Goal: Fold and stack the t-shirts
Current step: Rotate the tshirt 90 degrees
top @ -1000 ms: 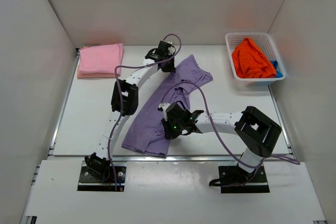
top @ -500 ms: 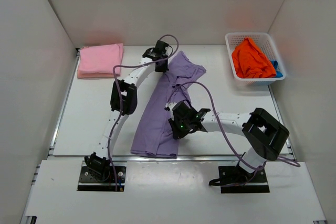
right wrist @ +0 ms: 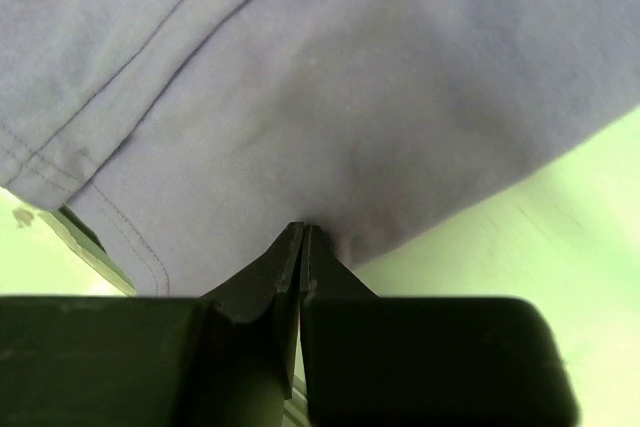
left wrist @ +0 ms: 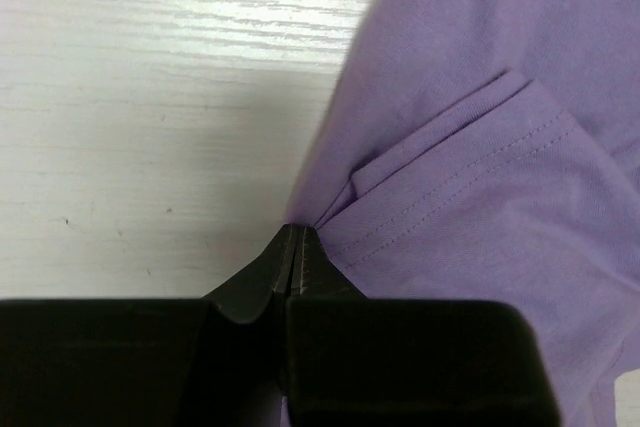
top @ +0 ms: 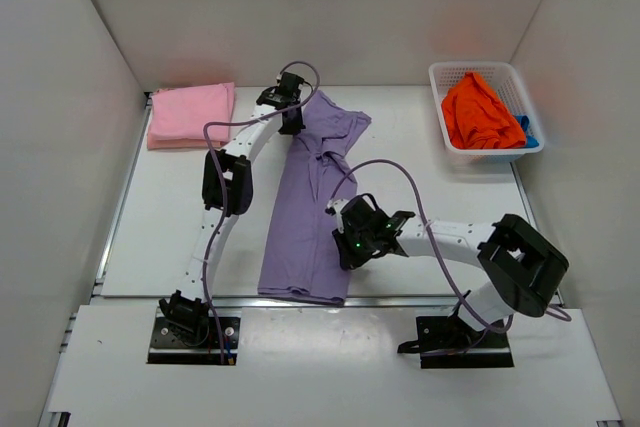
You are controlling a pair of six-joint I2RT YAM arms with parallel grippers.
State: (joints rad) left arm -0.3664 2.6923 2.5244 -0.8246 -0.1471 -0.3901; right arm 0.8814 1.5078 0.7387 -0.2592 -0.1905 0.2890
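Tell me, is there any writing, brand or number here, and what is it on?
None can be read. A white patch beside the purple shirt, at the left wrist view's edge, is bare table top, no letters showing. The pink shirt, orange shirt and basket look plain.

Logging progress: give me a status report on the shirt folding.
Left claw, right claw shut on purple shirt. Pink shirt folded, far left. Nothing blocking.
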